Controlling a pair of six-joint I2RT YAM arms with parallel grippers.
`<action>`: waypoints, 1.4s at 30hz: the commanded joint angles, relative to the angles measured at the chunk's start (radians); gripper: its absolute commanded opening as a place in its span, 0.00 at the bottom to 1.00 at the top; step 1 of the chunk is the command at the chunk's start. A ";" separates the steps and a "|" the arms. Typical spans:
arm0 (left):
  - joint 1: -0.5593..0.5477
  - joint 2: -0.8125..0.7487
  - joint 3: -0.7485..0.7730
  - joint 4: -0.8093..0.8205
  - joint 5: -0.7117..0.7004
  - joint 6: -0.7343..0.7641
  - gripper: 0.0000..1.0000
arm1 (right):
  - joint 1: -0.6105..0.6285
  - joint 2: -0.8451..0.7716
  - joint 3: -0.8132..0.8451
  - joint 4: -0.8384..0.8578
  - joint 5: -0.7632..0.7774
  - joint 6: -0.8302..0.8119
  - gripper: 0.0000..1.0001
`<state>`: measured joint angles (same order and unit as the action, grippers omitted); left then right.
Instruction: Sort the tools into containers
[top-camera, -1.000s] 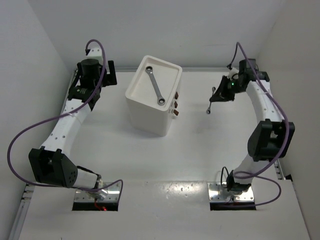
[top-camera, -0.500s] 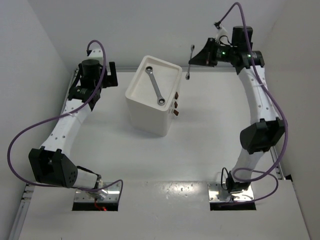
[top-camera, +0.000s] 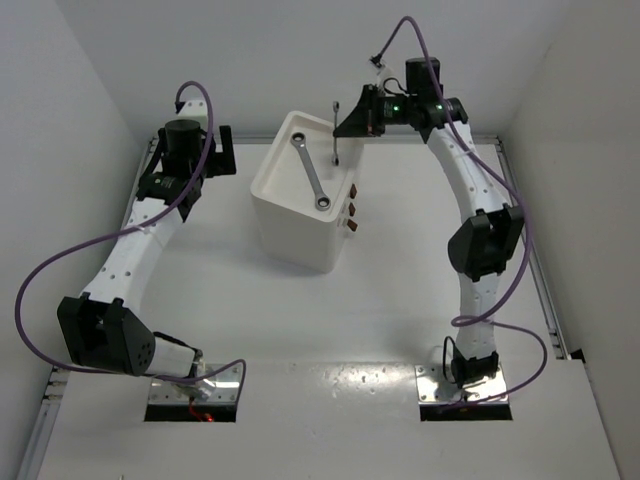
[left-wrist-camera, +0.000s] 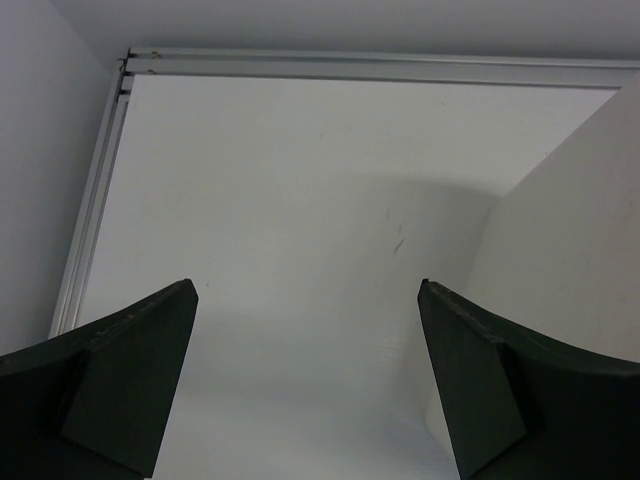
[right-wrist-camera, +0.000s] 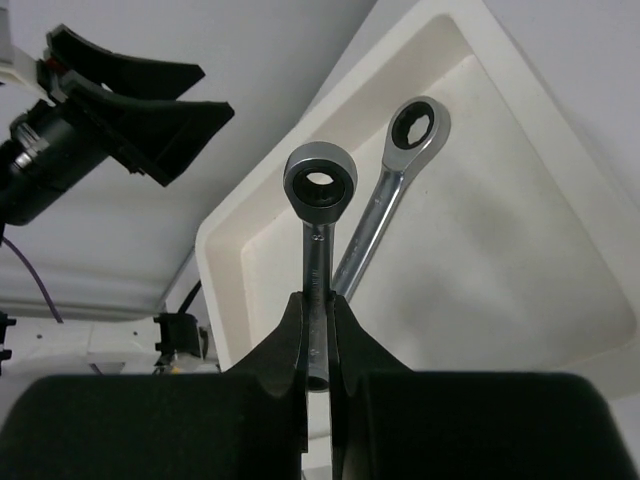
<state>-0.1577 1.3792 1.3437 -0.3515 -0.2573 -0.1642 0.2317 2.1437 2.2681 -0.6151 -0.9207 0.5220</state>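
The white drawer unit stands at the table's middle back, its three brown handles facing right. One silver wrench lies in its recessed tray top and shows in the right wrist view. My right gripper is shut on a second silver wrench, which hangs over the tray's back right part; its ring end points away from my right gripper. My left gripper is open and empty, left of the unit. The pliers and screwdriver are out of view.
The left wrist view shows bare table, a metal rail at the back edge and the unit's white side on the right. White walls enclose the table on the left, back and right.
My right arm has swung left from the table's right side, carrying the wrench up and over the drawer unit's tray. The left arm has not moved.
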 joint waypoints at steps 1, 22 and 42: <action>-0.009 -0.035 0.031 0.014 -0.023 0.012 0.99 | 0.026 -0.004 0.044 -0.012 -0.027 -0.091 0.00; 0.000 -0.054 -0.008 0.014 -0.033 0.012 0.99 | 0.084 0.104 0.053 -0.166 0.173 -0.258 0.00; 0.000 -0.081 0.009 0.014 0.027 0.022 0.99 | 0.084 -0.115 -0.138 0.301 0.086 -0.036 0.44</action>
<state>-0.1577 1.3430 1.3296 -0.3580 -0.2588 -0.1570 0.3138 2.1857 2.1929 -0.5934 -0.7860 0.3992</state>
